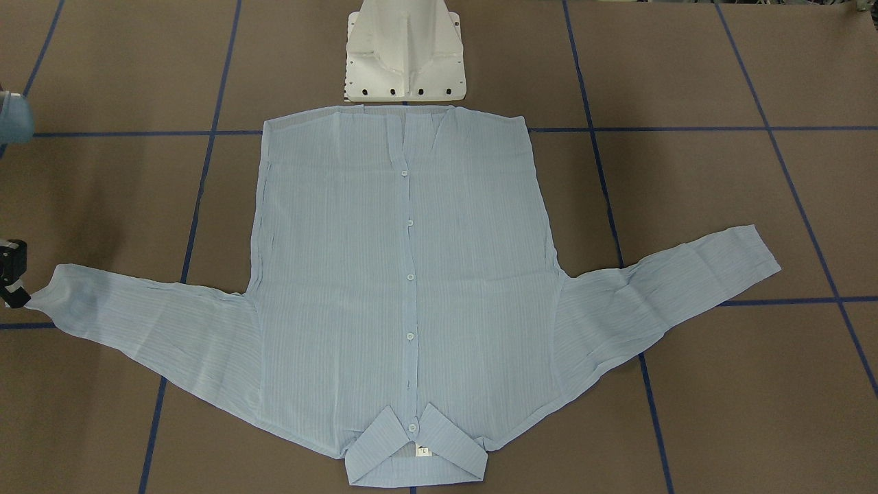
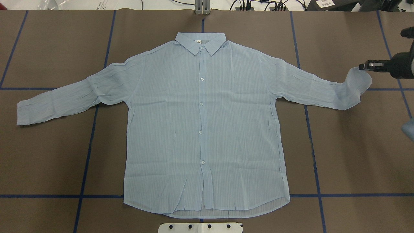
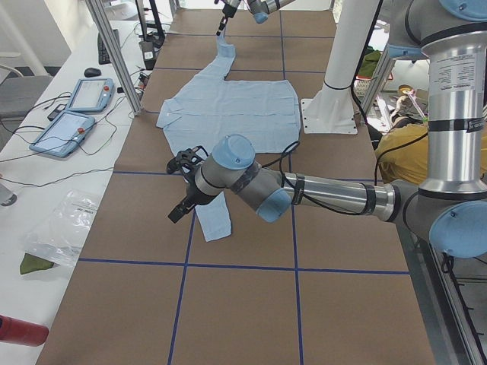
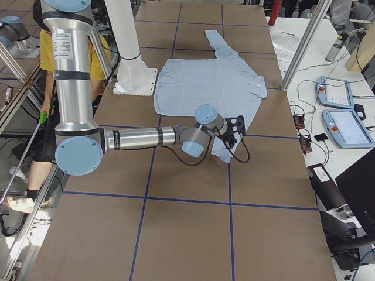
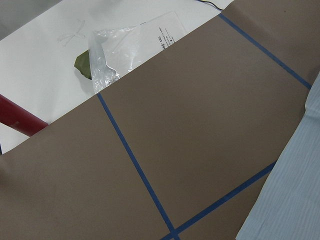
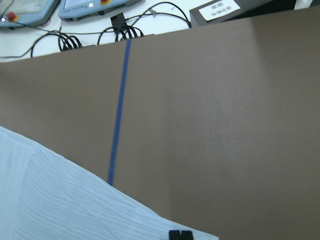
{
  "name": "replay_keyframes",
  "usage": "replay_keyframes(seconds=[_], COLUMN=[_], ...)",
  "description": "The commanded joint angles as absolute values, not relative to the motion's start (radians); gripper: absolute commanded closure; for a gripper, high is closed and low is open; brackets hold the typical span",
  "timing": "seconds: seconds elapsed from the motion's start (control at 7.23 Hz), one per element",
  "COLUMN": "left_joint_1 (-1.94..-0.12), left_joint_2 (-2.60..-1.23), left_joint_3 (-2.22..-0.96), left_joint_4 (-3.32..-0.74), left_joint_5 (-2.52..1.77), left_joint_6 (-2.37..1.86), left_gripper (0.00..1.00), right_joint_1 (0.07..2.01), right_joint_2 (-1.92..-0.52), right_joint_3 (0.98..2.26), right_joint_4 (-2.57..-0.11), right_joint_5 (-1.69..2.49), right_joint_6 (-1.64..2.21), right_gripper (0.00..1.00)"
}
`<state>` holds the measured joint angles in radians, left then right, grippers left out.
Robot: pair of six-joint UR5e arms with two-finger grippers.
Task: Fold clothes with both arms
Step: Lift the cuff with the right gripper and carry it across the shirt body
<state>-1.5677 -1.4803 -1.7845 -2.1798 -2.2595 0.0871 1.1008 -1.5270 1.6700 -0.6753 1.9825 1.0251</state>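
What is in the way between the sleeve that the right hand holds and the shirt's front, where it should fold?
Nothing visible. The right hand pinches the cuff of the thin light-blue striped button-up shirt. Between it and the shirt's front lie only that sleeve and the brown tape-gridded table.

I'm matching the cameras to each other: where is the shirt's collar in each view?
Front-facing: collar, bottom centre.
Overhead: collar, top centre.
Exterior left: collar at the left end of the shirt, upper left.
Exterior right: collar at its right end, right of centre.
Left wrist: not in it.
Right wrist: not in it.
Landmark: the white base by the hem, opposite the collar, in all four exterior views.
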Motion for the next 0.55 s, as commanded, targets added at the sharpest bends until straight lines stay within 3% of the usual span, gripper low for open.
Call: replay_keyframes(seconds=[0.0, 0.41], left_joint_1=[-1.568, -1.568], left_joint_2=[-1.480, -1.482], left_joint_3=[-1.786, -1.783], left_joint_4=[-2.180, -2.180], left_joint_5=[-2.260, -2.260], left_joint_6=[0.086, 0.084], left_gripper=[0.00, 0.00], right_joint_1=[1.054, 0.754], right_joint_2=[-1.427, -1.028], right_joint_3=[1.918, 1.904], right_joint_4=[-1.038, -1.491], right_joint_5=[1.900, 1.470], right_joint_6=[1.121, 1.436], right_gripper=[1.00, 1.00])
